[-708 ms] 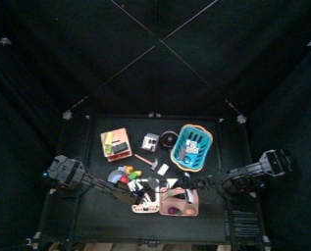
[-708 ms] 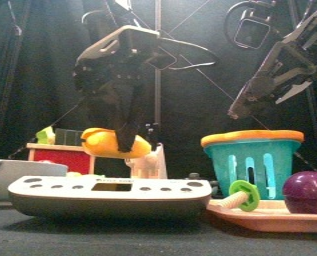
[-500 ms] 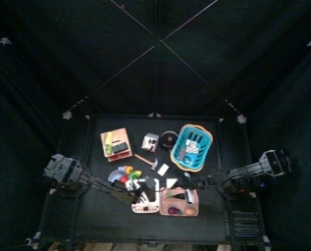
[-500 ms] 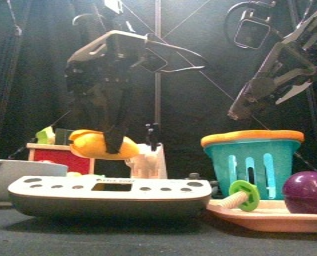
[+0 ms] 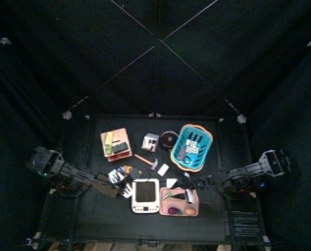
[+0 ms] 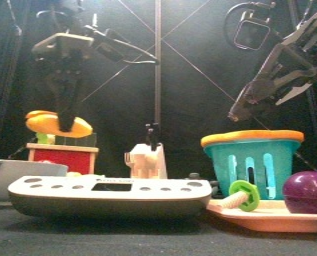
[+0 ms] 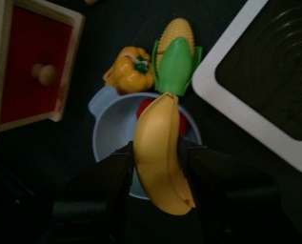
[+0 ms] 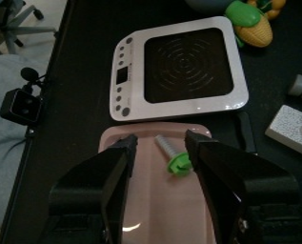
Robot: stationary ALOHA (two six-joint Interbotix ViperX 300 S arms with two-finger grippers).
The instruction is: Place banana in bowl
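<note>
— Where was the banana [image 7: 162, 157] in relation to the left pincer [image 7: 151, 195]?

— Right between its jaws. In the left wrist view the pincer was clamped on the banana's middle, and the ends of the fruit stuck out ahead of and behind the jaws. From the front, the same pincer [image 6: 63, 112] hung high over the left side of the desk, with the banana [image 6: 57, 122] held crosswise at its tips, clear of everything below.

— And the bowl?

— The grey bowl [image 7: 112, 133] lay directly under the pincer and the fruit; the banana's middle crossed over its hollow in the wrist view. Something red lay inside the bowl, partly covered by the banana.

— What sat beyond the jaws?

— Just past the banana's far tip were an ear of corn [image 7: 177, 55] and a yellow pepper [image 7: 130, 70], touching each other, near the bowl's rim. A white induction cooktop lay to one side of them, a red wooden box [image 7: 36, 67] to the other.

— The right pincer [image 8: 166, 174]?

— It was parted and gripping nothing, poised above a pink tray [image 8: 153, 195], with a small green piece [image 8: 177, 164] between the jaws' tips down on the tray. Ahead of it lay the white induction cooktop.
</note>
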